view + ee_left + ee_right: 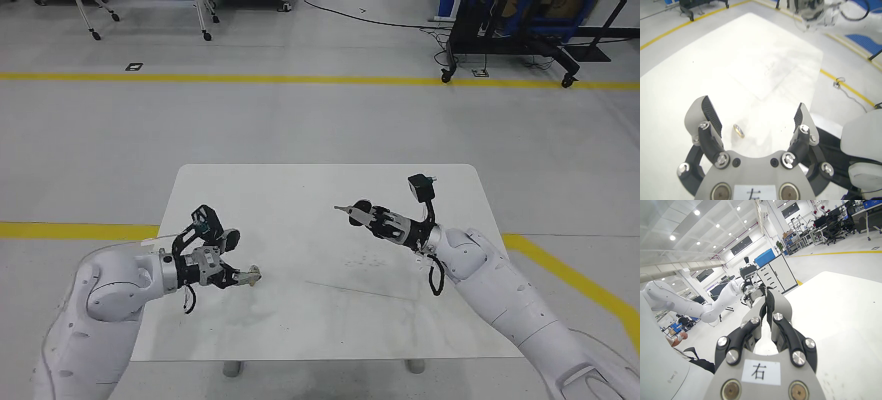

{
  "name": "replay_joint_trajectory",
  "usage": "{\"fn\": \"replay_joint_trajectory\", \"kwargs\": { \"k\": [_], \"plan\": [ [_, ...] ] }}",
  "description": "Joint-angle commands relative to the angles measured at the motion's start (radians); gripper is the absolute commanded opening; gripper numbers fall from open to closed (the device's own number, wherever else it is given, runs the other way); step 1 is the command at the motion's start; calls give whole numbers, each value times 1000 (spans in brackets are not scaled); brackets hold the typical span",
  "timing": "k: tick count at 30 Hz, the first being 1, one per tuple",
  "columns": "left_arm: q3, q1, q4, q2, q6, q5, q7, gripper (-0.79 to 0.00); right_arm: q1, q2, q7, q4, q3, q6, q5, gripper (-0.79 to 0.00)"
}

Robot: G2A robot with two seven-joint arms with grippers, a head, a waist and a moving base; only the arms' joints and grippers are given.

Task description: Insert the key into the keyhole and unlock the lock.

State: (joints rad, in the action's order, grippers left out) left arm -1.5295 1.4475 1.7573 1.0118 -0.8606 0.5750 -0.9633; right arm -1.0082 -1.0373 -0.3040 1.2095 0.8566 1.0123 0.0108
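Over the white table (300,195): one gripper wide, one closed

Low in the left of the top view, the left gripper (250,275) hangs over the left-middle part of the table with its jaws spread wide. Between its fingers (712,115), on the tabletop, a small round metal piece (738,130) with a brass rim stands on edge (key or lock part, I cannot tell). Right of centre, the right gripper (345,210) is above the table, its pads (770,302) pressed together; whether they pinch anything is not visible

White arms (110,285), grey jaws, black ribbed pads (711,115)
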Motion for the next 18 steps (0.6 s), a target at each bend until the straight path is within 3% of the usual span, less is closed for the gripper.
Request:
{"fn": "replay_joint_trajectory", "kwargs": {
  "k": [1, 5, 6, 12, 18],
  "plan": [
    [10, 29, 58, -8, 59, 78, -55, 0, 0, 0, 0, 0, 0, 0, 0, -785],
    [79, 16, 73, -9, 114, 124, -99, 0, 0, 0, 0, 0, 0, 0, 0, -785],
    [98, 4, 62, -8, 127, 129, -104, -105, 0, 0, 0, 0, 0, 0, 0, -785],
    [199, -84, -17, -4, 190, 191, -145, -185, 0, 0, 0, 0, 0, 0, 0, -785],
    [238, -123, -65, -4, 216, 224, -135, -246, 0, 0, 0, 0, 0, 0, 0, -785]
  ]
}}
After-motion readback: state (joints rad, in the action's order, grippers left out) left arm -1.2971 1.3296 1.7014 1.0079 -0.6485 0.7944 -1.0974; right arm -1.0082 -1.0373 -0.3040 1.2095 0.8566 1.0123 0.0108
